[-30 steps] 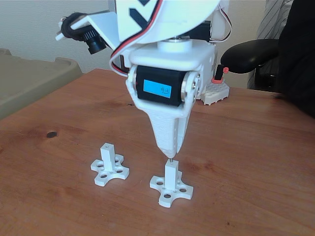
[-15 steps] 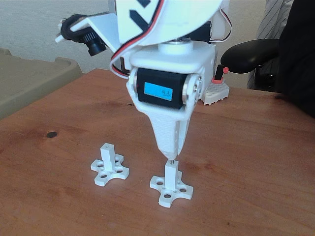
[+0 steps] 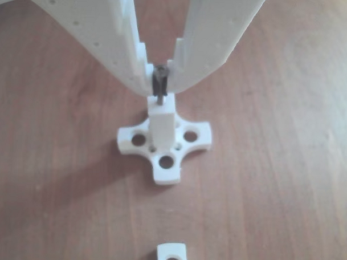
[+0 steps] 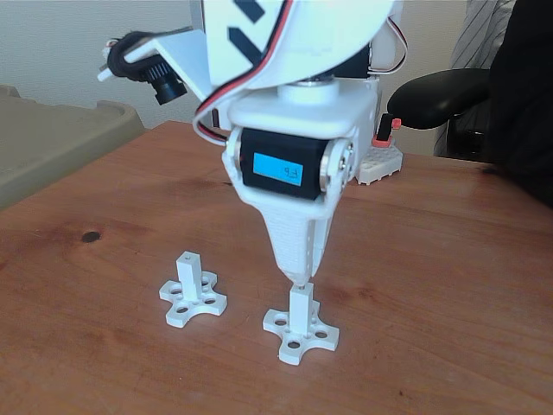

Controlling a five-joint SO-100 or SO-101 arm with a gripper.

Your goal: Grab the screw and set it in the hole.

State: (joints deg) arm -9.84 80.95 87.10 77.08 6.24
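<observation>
hanging straight down, the screw (image 3: 159, 85) is clamped by its head between the gripper (image 3: 160, 78) tips, its shank upright and its lower end at the hole on the near-right post (image 4: 300, 304); releasing looks next.

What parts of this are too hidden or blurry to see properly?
- Tiny hole in the square tip of the white plastic post: other view, covered by the thin dark grey metal screw.
- Screw depth: hidden inside the post.
- Screw head: fixed view, hidden between the white end effector fingertips.
- Second white post: other view, cut off by the bottom edge.
</observation>
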